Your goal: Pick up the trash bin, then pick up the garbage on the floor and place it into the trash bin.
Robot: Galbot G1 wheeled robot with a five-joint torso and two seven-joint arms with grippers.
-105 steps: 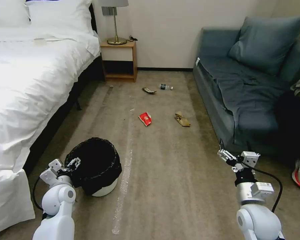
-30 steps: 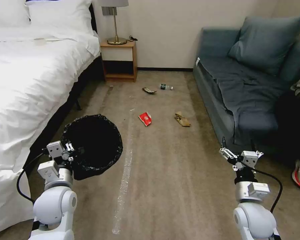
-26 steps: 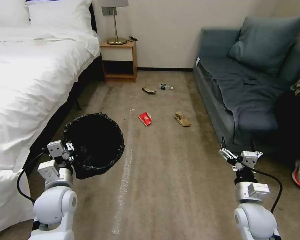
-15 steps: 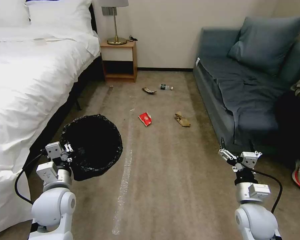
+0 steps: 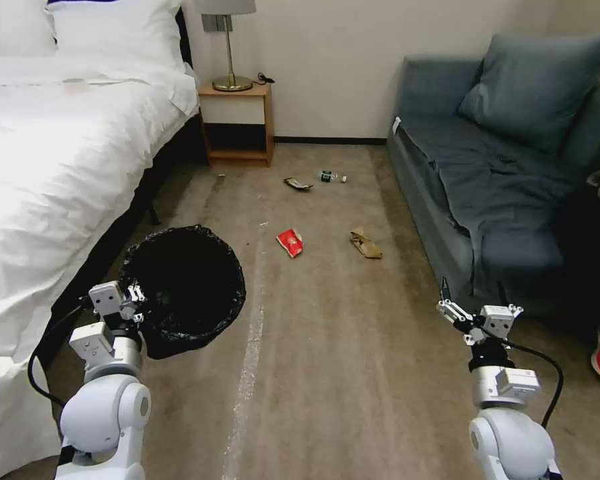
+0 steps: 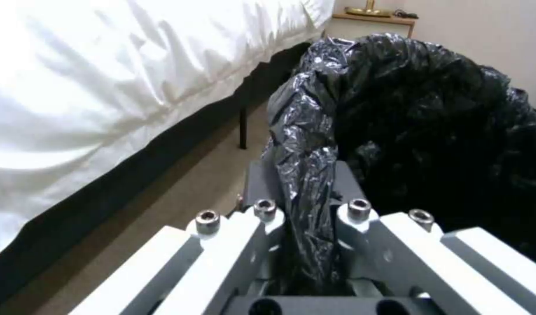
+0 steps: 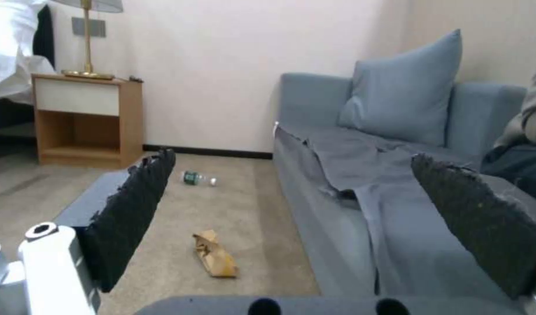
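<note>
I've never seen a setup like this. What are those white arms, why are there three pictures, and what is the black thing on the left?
The white arms belong to a wheeled robot. One picture comes from a camera on its head, looking down at a bedroom floor; the other two come from cameras on its wrists. The left gripper is shut on the rim of the trash bin, a bin lined with a black bag. The right gripper is open and holds nothing, beside the sofa. On the carpet lie a red snack packet, a brown paper bag, a small bottle and a dark wrapper.
</note>
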